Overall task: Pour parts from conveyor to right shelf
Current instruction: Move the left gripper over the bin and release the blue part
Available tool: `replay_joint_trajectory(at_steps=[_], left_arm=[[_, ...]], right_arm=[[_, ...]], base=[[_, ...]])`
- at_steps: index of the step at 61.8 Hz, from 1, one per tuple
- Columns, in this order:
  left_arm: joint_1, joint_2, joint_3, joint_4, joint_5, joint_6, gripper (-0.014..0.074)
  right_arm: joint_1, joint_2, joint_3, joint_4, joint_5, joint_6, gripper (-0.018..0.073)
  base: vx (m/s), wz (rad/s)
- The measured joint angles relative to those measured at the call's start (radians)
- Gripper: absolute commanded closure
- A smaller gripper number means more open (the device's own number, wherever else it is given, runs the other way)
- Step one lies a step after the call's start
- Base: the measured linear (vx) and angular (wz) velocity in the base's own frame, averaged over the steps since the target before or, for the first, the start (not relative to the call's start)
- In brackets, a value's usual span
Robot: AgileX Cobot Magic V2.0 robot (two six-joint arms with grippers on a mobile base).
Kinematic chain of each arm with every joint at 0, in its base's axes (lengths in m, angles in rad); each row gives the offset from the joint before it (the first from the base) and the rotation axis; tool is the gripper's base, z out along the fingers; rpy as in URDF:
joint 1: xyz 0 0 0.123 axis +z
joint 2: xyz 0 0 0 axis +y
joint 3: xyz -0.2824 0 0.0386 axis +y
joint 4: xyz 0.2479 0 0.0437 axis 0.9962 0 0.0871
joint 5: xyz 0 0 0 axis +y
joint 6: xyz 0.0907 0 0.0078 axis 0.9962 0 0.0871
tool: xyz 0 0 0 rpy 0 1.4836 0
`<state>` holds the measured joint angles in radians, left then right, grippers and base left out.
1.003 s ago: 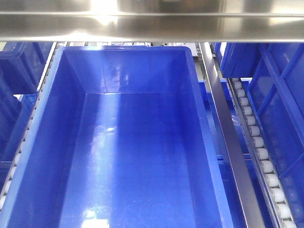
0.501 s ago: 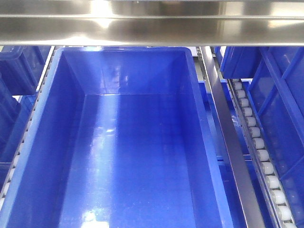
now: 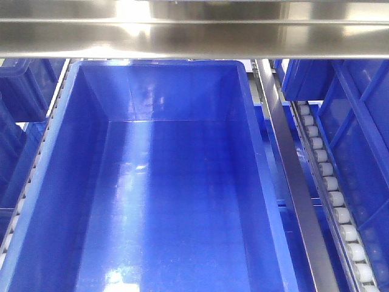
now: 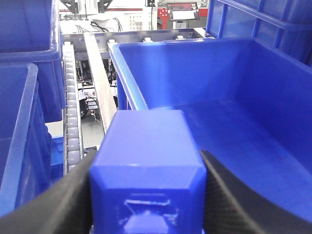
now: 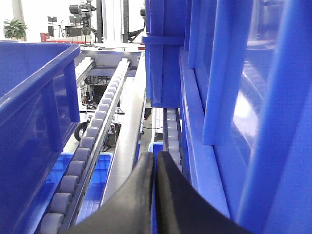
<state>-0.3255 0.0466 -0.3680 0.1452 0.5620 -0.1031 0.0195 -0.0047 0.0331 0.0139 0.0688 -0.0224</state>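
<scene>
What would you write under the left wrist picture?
Left gripper holding a boxy royal-blue plastic block beside an empty glossy blue bin.

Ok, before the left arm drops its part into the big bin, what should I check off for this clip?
1. Part held: blue block sits between the left gripper fingers. Ok.
2. Block over the bin: it looks short of the large bin's near rim. Not ok.
3. Bin ready: interior shows no parts, sits between the roller rails. Ok.
4. Right gripper clear: shut on nothing, between the bins beside a rail. Ok.
5. Clearance under the steel crossbar: cannot tell.
</scene>
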Motion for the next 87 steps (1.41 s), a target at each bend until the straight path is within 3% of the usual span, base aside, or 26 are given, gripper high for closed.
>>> replay_joint_trajectory(at_steps=[40, 48, 58, 70, 81, 87], left_arm=[[0.000, 0.026, -0.013, -0.002, -0.041, -0.002, 0.0603], [0.000, 0.141, -0.067, -0.060, -0.063, 0.029, 0.0603], [0.000, 0.315, -0.105, -0.239, -0.159, 0.256, 0.0603], [-0.014, 0.503, -0.106, -0.570, -0.281, 0.570, 0.0601], [-0.095, 0.665, -0.106, -0.805, -0.363, 0.838, 0.0596], [-0.140, 0.749, -0.106, -0.875, -0.419, 0.897, 0.0595]], right_arm=[[0.000, 0.000, 0.000, 0.000, 0.000, 0.000, 0.0568], [0.000, 0.000, 0.000, 0.000, 0.000, 0.000, 0.0568], [0.000, 0.000, 0.000, 0.000, 0.000, 0.000, 0.0568], [0.000, 0.000, 0.000, 0.000, 0.000, 0.000, 0.0568], [0.000, 0.000, 0.000, 0.000, 0.000, 0.000, 0.0568], [0.000, 0.000, 0.000, 0.000, 0.000, 0.000, 0.0568]], base=[[0.00, 0.00], [0.00, 0.00], [0.00, 0.00], [0.00, 0.00], [0.00, 0.00], [0.00, 0.00]])
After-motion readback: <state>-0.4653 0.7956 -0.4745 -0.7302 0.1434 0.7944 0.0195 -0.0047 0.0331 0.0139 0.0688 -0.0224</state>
